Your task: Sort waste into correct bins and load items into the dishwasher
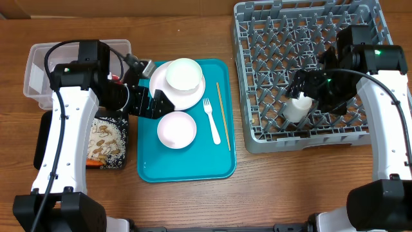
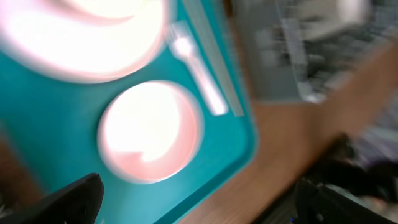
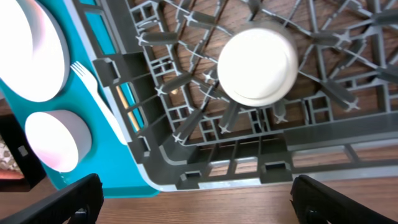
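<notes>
A teal tray point(image 1: 187, 164) holds a white plate point(image 1: 193, 96) with a white bowl point(image 1: 184, 73) on it, a second white bowl point(image 1: 176, 129), a white fork point(image 1: 211, 120) and chopsticks point(image 1: 223, 116). My left gripper point(image 1: 153, 103) is open and empty at the tray's left edge; its blurred wrist view shows the lone bowl point(image 2: 149, 130) and fork point(image 2: 199, 74) ahead of the jaws point(image 2: 199, 199). A small white cup point(image 1: 297, 107) stands in the grey dish rack point(image 1: 257, 138). My right gripper point(image 1: 308, 89) is open above the cup point(image 3: 256, 62), apart from it.
A clear tub point(image 1: 35, 74) stands at the far left with something red point(image 1: 116, 78) in it. A black tray point(image 1: 119, 151) beside the teal tray holds beige food scraps point(image 1: 103, 138) and a carrot point(image 1: 93, 164). The rack's front wall point(image 3: 298, 143) borders bare wooden table point(image 3: 249, 199).
</notes>
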{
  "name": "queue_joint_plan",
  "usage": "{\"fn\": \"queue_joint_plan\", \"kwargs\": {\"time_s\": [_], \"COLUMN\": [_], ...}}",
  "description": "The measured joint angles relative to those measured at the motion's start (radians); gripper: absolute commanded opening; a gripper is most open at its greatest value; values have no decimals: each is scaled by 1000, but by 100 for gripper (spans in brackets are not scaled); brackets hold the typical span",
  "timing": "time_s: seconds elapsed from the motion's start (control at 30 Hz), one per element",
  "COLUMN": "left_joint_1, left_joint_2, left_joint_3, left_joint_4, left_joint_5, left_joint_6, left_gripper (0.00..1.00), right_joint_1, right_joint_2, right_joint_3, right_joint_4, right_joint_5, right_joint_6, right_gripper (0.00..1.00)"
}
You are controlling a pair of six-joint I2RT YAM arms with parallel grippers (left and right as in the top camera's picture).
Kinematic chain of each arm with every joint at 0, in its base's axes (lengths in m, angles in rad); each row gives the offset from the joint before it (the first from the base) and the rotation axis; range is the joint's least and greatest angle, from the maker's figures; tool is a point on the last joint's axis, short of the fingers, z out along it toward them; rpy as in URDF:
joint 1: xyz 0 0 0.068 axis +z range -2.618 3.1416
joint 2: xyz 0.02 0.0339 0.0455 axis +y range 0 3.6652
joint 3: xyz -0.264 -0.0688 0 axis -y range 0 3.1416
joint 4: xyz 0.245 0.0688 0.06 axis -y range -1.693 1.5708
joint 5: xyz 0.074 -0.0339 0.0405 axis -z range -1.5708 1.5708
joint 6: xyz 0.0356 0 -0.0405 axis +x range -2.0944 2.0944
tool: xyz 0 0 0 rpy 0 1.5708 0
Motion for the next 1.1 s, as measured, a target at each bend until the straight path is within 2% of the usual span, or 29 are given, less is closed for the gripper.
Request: {"fn": "queue_joint_plan", "kwargs": {"time_s": [0.1, 0.2, 0.27, 0.3, 0.5, 0.7, 0.87, 1.1], "left_joint_1": [0, 0, 0, 0, -23, -122, -175, -177], "left_joint_2": [0, 0, 0, 0, 0, 0, 0, 0], "left_joint_3": [0, 0, 0, 0, -28, -215, -338, -381], "left_joint_4": [18, 46, 51, 51, 51, 159, 278, 316], "left_joint_5": [-157, -215, -222, -225, -237, -281, -298, -364], "left_joint_6": [-151, -239, -274, -286, -353, -418, -480, -560], "left_gripper": [100, 99, 75, 68, 66, 70, 61, 66], "right_joint_1": [2, 18, 48, 61, 163, 227, 250, 256], "right_joint_2": [0, 0, 0, 0, 0, 0, 0, 0], "right_joint_3": [0, 0, 0, 0, 0, 0, 0, 0], "right_joint_4": [2, 5, 5, 5, 7, 13, 13, 14], "right_joint_5": [-23, -44, -51, -53, -60, -48, -37, -32], "right_joint_6": [-4, -6, -6, -7, -8, -8, -7, -7], "right_gripper": [100, 100, 100, 100, 100, 100, 100, 100]}}
